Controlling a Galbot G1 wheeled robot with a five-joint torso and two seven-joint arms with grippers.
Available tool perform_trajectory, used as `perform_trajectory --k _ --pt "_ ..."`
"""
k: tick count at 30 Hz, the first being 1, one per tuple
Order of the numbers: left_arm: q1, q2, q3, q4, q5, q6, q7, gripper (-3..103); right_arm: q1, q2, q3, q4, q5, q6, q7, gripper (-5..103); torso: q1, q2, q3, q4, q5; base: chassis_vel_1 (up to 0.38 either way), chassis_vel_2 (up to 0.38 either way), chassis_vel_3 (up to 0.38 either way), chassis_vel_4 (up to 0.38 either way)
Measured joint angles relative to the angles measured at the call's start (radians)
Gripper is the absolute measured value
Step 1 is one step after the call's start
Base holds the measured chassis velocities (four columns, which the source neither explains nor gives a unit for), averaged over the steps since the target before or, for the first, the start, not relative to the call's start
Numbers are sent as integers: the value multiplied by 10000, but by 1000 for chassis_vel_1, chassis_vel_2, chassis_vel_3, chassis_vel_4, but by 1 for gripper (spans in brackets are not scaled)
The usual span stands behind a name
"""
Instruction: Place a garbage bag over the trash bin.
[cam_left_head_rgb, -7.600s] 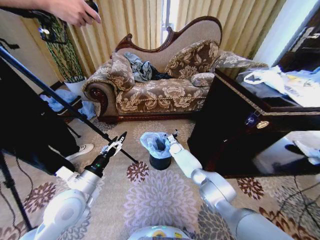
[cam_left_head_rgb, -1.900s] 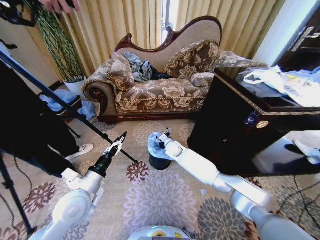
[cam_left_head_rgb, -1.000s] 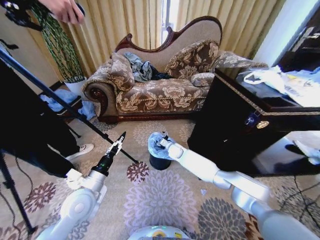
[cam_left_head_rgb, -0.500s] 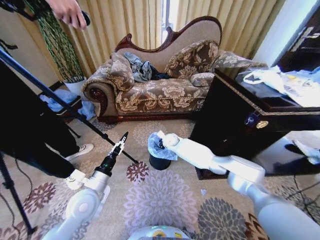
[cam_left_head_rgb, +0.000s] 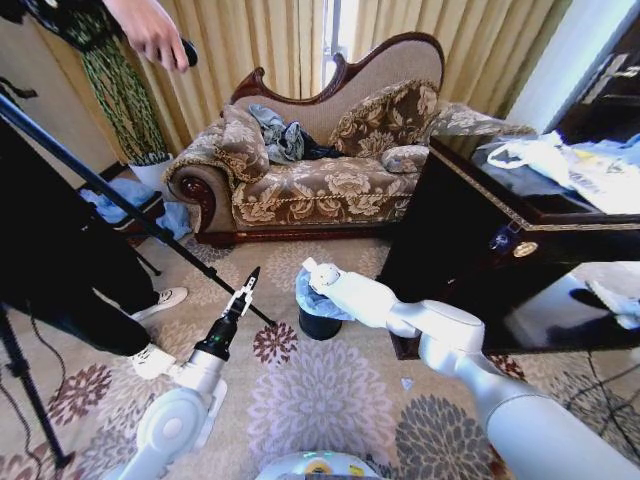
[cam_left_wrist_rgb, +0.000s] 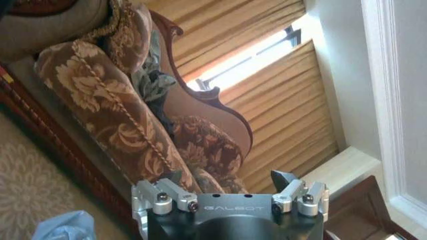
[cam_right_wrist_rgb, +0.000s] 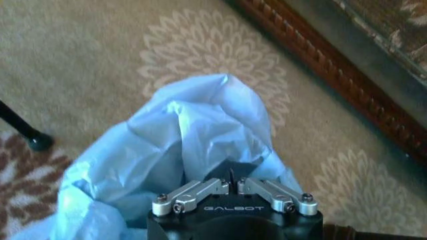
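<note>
Standing on the patterned carpet (cam_left_head_rgb: 330, 400) before the sofa (cam_left_head_rgb: 320, 150): trash bin (cam_left_head_rgb: 320, 322), garbage bag (cam_left_head_rgb: 312, 296) draping over its rim. Reaching over the bin's top, right gripper (cam_right_wrist_rgb: 233, 181) pinching bag plastic with fingers together. Hovering well apart, left gripper (cam_left_wrist_rgb: 228, 180), fingers spread, holding nothing.
</note>
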Motion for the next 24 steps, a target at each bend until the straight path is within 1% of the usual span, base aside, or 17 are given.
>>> perform_trajectory --k 4,8,17,18,19,24 --pt "14 -91 88 -7 49 -15 16 93 20 101 -293 -294 -26 -49 -145 0 0 0 0 1 0 0 0 0 0" --pt "121 -106 123 -26 66 -119 104 93 -184 167 -546 -640 -271 -29 -287 0 0 0 0 1 0 0 0 0 0" --pt "95 -74 214 -4 53 -247 160 92 -319 104 -859 -815 -228 -143 -204 0 0 0 -1 0 1 0 0 0 0" --pt "70 -76 265 6 62 -257 161 92 -281 79 -1023 -831 -164 -154 -201 0 0 0 -1 1 1 0 0 0 0" --pt "-16 -127 349 52 70 -273 163 92 -167 3 -1499 -826 -61 -160 -312 0 0 0 -1 0 0 0 0 0 0" --pt "-53 -139 346 163 59 -320 182 92 -161 -93 -1982 -788 65 -173 -489 0 0 0 -1 1 1 0 0 0 0"
